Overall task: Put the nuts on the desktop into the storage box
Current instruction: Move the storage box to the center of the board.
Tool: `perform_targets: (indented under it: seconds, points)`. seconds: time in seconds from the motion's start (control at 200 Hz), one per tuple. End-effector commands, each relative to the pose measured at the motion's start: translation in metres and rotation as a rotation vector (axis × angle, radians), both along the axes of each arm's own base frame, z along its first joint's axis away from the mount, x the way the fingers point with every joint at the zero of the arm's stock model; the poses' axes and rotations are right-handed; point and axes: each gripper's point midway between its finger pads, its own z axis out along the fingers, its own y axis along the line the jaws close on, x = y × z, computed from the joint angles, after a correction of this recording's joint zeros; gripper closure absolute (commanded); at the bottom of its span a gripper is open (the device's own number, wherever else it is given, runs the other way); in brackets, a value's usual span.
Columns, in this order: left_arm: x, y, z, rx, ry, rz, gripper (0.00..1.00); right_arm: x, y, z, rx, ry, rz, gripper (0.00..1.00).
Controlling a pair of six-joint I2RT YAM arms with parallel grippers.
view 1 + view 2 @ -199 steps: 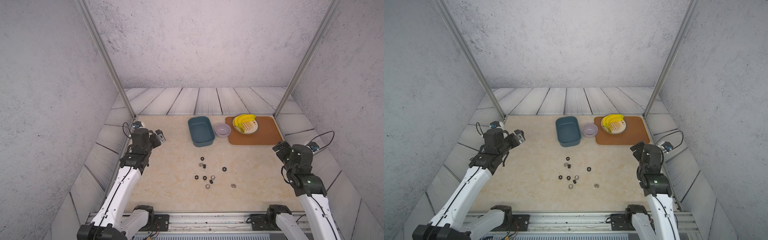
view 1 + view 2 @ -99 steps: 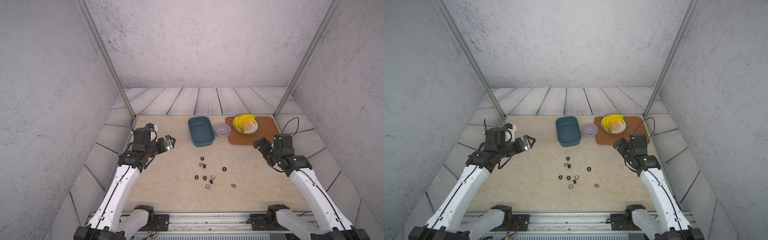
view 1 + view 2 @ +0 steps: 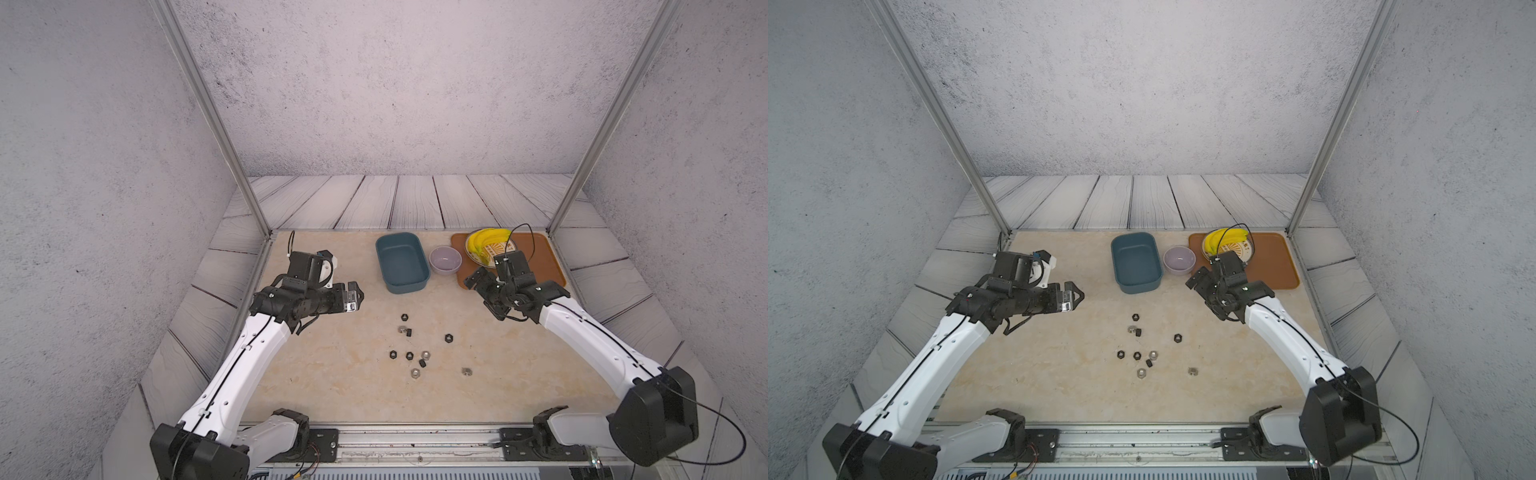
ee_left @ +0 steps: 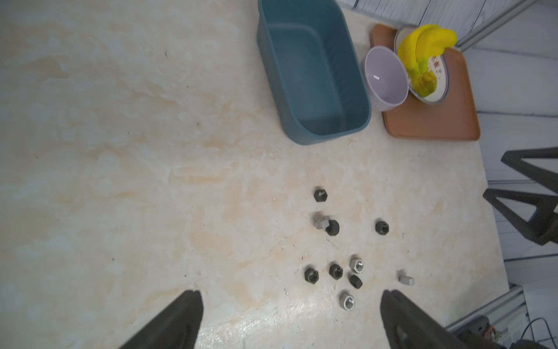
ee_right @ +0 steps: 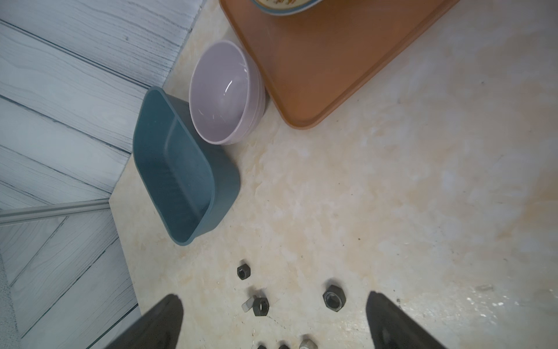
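while hexagonal nuts [image 3: 409, 355] dot marbled desktop [image 3: 332, 374], rounded storage box [image 3: 406, 288]

Both top views are bright, evenly lit from overhead and sharp, with faint soft shadows under the arms [image 3: 249, 353] on the desktop [image 3: 332, 374] and wide-angle lean in the frame posts [image 3: 210, 112]. The wrist views are softer: the nuts [image 4: 335, 270] look slightly smeared, the fingers [image 4: 172, 323] are out of focus, and white glints sit in the lilac bowl [image 5: 223, 90].
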Motion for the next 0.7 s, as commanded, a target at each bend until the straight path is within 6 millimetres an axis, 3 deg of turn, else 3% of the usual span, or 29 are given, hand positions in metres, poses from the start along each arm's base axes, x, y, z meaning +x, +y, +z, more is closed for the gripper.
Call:
perform_targets:
  seconds: [0.0,0.29,0.51,0.696]
  points:
    - [-0.019,-0.004,-0.011,0.067,0.079,-0.157,0.02,0.009,0.022,0.004,0.019,0.006,0.000,0.01]
    - [0.004,-0.020,-0.018,0.061,0.059,-0.246,0.02,0.031,0.071,-0.026,-0.045,0.086,0.074,0.01]
    - [0.029,-0.027,-0.022,0.069,-0.027,-0.271,0.02,0.051,0.094,-0.044,-0.136,0.142,0.110,0.01]
    - [0.037,-0.035,-0.024,0.060,-0.149,-0.335,0.02,0.064,0.109,-0.060,-0.177,0.183,0.116,0.01]
